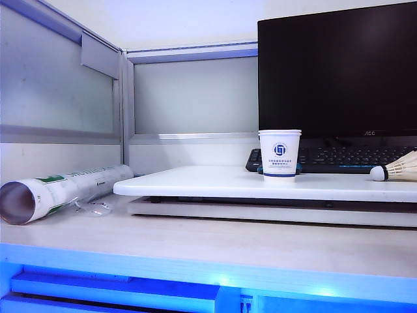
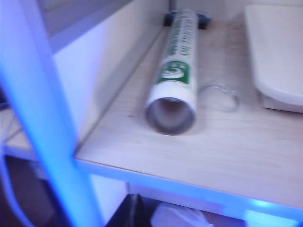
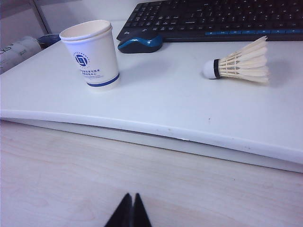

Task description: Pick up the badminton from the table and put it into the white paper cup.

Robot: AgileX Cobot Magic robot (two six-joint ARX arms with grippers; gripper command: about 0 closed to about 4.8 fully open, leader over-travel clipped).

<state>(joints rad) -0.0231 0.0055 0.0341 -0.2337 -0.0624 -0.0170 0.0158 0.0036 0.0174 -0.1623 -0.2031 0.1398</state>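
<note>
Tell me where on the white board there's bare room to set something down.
The table is bare between the white paper cup and the badminton, and along its whole near edge. It is crowded at the far edge: the mouse and keyboard. The right gripper, fingers together, hovers over the wood desk; the left gripper's fingers are together too.

You face a pale wood-grain desk (image 1: 215, 244) whose front edge glows blue. Grey partition panels (image 1: 55, 81) with metal frames fill the upper left of the frame and meet at a corner; a dark monitor (image 1: 335, 68) occupies the upper right, a black keyboard (image 1: 339, 156) beneath it
</note>
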